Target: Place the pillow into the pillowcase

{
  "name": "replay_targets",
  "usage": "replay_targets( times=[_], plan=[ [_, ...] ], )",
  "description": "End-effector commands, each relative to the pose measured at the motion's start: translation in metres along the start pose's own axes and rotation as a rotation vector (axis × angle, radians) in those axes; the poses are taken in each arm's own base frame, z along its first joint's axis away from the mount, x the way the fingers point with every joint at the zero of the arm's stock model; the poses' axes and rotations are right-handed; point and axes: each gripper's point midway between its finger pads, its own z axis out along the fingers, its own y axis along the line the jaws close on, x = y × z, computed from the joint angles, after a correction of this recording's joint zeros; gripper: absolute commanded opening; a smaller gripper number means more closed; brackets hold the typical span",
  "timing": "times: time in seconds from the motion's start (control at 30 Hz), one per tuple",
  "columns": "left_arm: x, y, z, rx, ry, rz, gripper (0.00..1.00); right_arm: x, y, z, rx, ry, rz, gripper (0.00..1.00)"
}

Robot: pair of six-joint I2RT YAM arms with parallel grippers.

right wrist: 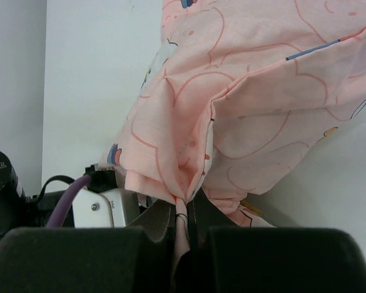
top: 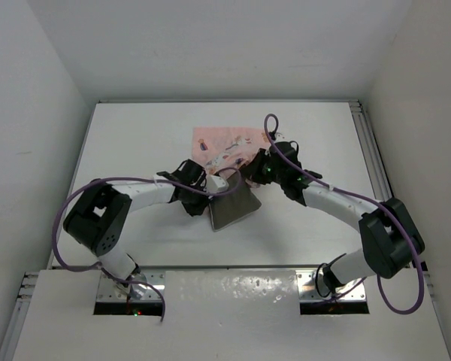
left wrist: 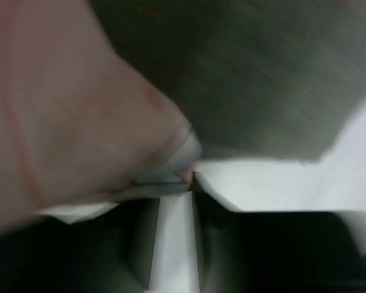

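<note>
At the left of the counter point(top: 135, 135) the left arm reaches in toward the middle, and its claw point(top: 201, 186) sits right at the pillow's far left corner. In its wrist view the fingers stand narrow, apparently nipping a pale hem where pink cloth meets the grey cushion; the blur leaves it unsure whether this is the pillowcase alone or the cushion's piping as well. The pillow point(top: 234, 207) lies just right of that claw, near the counter's centre. Most of its olive-grey face is bare, and only its far edge is tucked at or under the pink cloth, so the insertion looks barely begun. The pillowcase point(top: 225, 143) lies bunched beyond it, toward the back. On the right, the right claw point(top: 257, 171) is clamped on a gathered fold of that pink fabric, which rises in a tent from its fingertips. To do this step well, the two grips should probably spread sideways so the mouth is wider than the cushion. The right one should lift its layer clear, and the case should then be drawn toward the near edge over both far corners together. A corner caught on the hem, or thin cloth slipping from a pinch, is the likely trouble.
</note>
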Motion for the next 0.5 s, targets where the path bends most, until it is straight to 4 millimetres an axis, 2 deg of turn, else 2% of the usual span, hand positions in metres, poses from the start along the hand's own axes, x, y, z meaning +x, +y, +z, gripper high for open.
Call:
replay_targets(
  times=[0.0,0.03,0.13,0.23,0.27,0.3,0.33,0.4,0.47],
  plan=[
    [-0.001,0.017,0.009,-0.089,-0.002,-0.026,0.07,-0.036,0.03,-0.012,-0.097,-0.122,0.007,0.0],
    [-0.005,0.02,0.008,-0.101,-0.01,-0.029,0.0,-0.035,0.03,-0.013,-0.097,-0.12,0.006,0.0],
    [-0.014,0.019,0.001,-0.086,-0.028,-0.034,0.0,-0.034,0.026,-0.013,-0.084,-0.111,0.01,0.0],
    [-0.032,0.014,-0.017,-0.058,-0.059,-0.01,0.0,-0.035,0.019,-0.014,-0.07,-0.097,0.021,0.0],
    [-0.038,0.016,-0.027,-0.067,-0.073,0.001,0.0,-0.036,0.017,-0.015,-0.065,-0.096,0.025,0.0],
    [-0.037,0.014,-0.037,-0.063,-0.059,0.012,0.0,-0.04,0.013,-0.017,-0.061,-0.095,0.037,0.0],
    [-0.046,0.015,-0.056,-0.089,-0.093,0.027,0.0,-0.042,0.012,-0.019,-0.063,-0.093,0.043,0.0],
    [-0.059,0.016,-0.093,-0.094,-0.116,0.041,0.0,-0.058,0.009,-0.03,-0.073,-0.111,0.059,0.0],
    [-0.072,0.016,-0.122,-0.075,-0.141,0.036,0.0,-0.075,0.01,-0.04,-0.088,-0.129,0.056,0.0]
  ],
)
